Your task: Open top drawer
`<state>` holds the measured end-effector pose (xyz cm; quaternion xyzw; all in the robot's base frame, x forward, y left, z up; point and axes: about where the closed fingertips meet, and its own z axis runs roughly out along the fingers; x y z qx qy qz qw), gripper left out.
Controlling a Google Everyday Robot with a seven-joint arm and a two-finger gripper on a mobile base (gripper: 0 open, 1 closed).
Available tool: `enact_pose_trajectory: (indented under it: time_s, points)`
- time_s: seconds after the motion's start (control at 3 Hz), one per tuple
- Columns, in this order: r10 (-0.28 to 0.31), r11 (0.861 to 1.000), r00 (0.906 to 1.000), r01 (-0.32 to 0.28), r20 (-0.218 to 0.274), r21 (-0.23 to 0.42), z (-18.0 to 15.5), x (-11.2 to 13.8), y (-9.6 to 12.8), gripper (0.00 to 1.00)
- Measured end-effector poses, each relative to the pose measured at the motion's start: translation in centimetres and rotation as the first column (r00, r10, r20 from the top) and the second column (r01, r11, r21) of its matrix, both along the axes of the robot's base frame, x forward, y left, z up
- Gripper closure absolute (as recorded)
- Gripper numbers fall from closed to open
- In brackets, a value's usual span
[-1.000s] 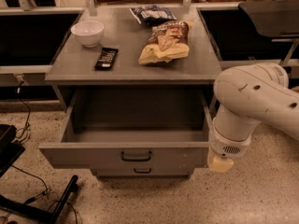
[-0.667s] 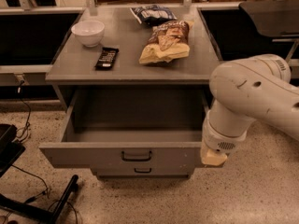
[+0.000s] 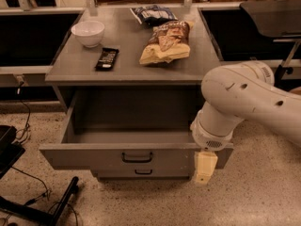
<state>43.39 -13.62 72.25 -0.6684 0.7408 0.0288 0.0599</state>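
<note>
My pincer (image 3: pixel 205 168), open or closed I cannot tell, hangs at the right front corner of the pulled-out top drawer (image 3: pixel 84 156), a plain flat-fronted grey box.

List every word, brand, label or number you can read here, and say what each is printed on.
No text can be read.
Tan snack bag: printing too blurred to read.
Dark snack bag behind it: printing too blurred to read.
Black packet: pale marks, unreadable.
White bowl, top drawer front, and gripper at the drawer's right front corner: no markings seen.
</note>
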Motion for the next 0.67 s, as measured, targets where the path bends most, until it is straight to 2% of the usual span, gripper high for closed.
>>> enact_pose_trajectory:
  time_s: [0.33,0.67]
  points:
    - [-0.052,0.998,0.9986,0.052,0.000,0.030,-1.58,0.63,-1.01,0.00]
    - [-0.052,0.998,0.9986,0.052,-0.001,0.030,-1.60,0.63,-1.00,0.00]
